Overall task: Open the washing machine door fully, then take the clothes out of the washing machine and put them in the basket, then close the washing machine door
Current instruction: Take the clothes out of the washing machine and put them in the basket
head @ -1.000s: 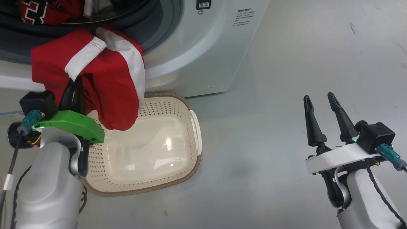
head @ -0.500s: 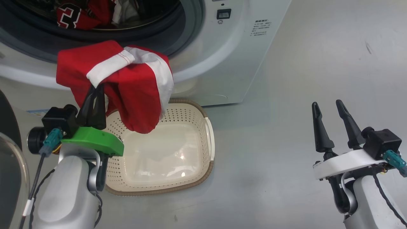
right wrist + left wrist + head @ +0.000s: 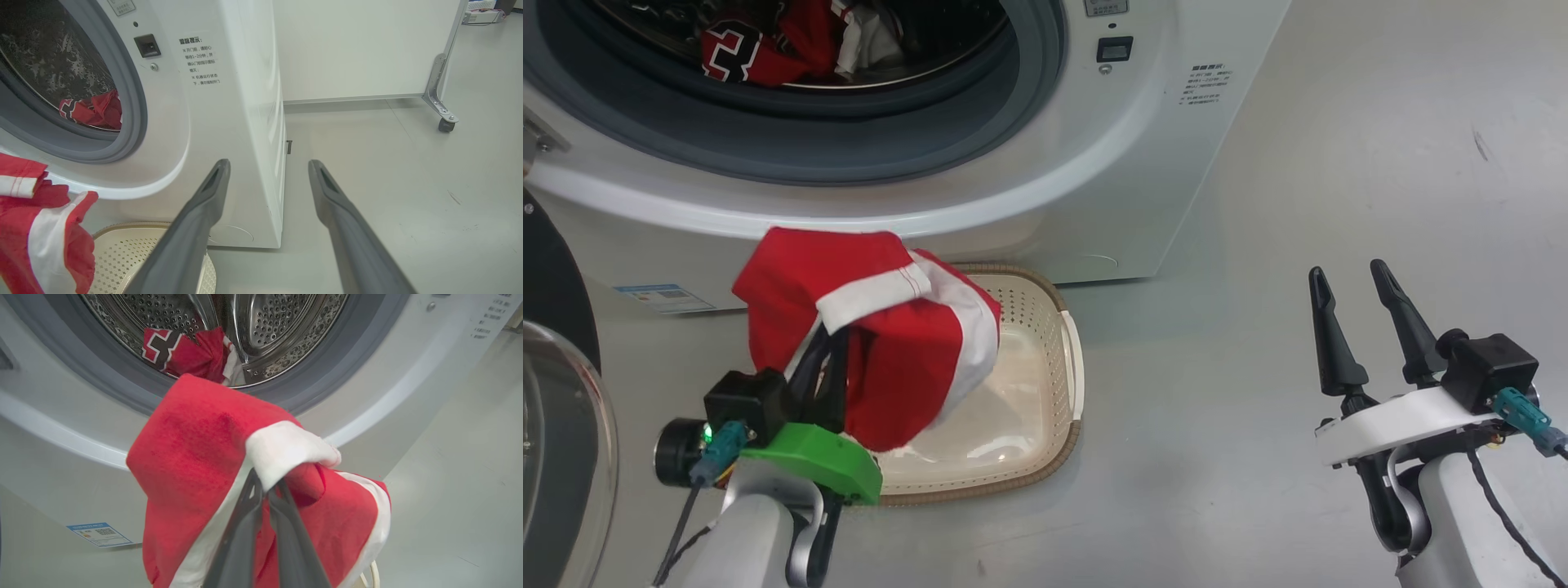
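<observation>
Left gripper [image 3: 823,363] first — its two dark fingers are pinched together on a red garment with white stripes [image 3: 890,367], which hangs bunched over the left part of the small cream perforated plastic basket [image 3: 1068,359], at about 7 o'clock in my head view. At 12 o'clock stands the big white front-loading washing machine [image 3: 1029,180], with a red jersey with block lettering [image 3: 739,53] lying in its steel drum. At 9 o'clock I see the round glass-bowled door [image 3: 560,441] swung open. Right gripper [image 3: 1346,273] sits at 4 o'clock — fingers spread apart above the grey floor [image 3: 1258,245].
</observation>
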Available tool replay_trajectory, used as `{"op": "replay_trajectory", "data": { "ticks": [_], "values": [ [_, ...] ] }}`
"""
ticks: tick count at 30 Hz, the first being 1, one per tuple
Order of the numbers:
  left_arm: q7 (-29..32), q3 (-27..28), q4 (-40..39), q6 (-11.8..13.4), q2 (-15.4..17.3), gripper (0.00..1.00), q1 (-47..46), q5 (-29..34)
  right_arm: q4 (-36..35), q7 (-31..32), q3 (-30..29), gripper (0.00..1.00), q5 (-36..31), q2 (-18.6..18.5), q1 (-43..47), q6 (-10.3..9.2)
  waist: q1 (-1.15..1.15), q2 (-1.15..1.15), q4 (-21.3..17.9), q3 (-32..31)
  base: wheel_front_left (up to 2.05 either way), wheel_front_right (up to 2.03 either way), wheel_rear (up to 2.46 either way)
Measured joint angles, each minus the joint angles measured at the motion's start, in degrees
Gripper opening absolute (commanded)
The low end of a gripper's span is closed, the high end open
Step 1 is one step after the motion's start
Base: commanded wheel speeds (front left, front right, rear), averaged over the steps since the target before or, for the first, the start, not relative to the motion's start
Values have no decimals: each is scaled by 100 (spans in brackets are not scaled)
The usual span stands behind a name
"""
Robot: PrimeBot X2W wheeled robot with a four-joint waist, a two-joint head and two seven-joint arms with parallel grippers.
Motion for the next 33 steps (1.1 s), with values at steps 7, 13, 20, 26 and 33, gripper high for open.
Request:
{"op": "replay_trajectory", "data": {
  "ticks": [7, 13, 20, 26, 33],
  "values": [
    [316, -120, 232, -7, -10, 0, 180, -66, -64, 2, 109, 100, 0, 37, 0, 9, 0, 0, -120, 75, 0, 0, 0],
    [622, -177, 654, -18, -9, 0, 121, -75, -151, 3, 121, 100, 0, 51, -8, 15, 0, 0, -232, 250, 0, 0, 0],
    [1002, -247, 1228, -41, -10, 0, -358, -81, -208, 3, 151, 100, 1, 74, -71, 20, 0, 0, -386, 500, 0, 0, 0],
    [1368, -274, 1852, -40, -40, 0, -818, -82, -236, 3, 155, 100, 1, 92, -177, 25, 0, 0, -502, 724, 0, 0, 0],
    [1606, -219, 2455, 43, -66, 0, -1256, -92, -249, 3, 197, 100, 7, 124, -316, 49, 0, 0, -624, 943, 0, 0, 0]
  ]
}}
